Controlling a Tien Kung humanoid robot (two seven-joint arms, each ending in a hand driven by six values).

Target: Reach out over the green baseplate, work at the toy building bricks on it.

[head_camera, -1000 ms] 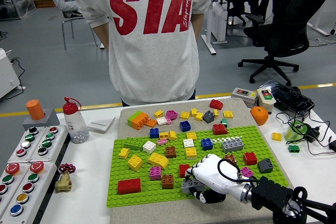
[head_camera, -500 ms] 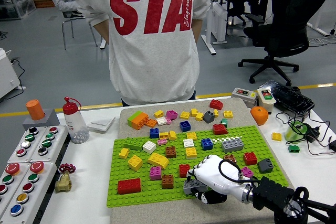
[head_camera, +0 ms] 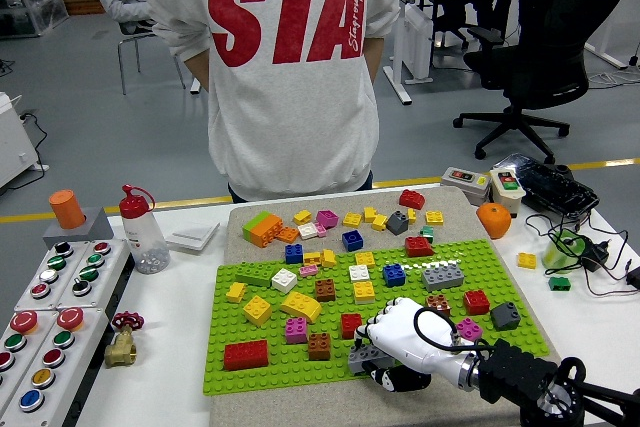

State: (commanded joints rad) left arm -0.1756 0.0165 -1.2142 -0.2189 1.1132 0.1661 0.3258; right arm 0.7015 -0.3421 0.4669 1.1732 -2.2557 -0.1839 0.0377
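We saw the white table (head_camera: 180,347) carrying a beige mat (head_camera: 460,209), button boxes (head_camera: 55,302) at its left edge, and a bottle (head_camera: 142,232).

We note the right hand (head_camera: 400,344): glossy white shell, black finger joints and undersides. A thin black cable loops over its back toward the wrist. Silver ring at wrist, then bulky matte-black forearm (head_camera: 525,379) w/ round joint housing. Person (head_camera: 275,57): light grey sweatshirt, large red lettering.
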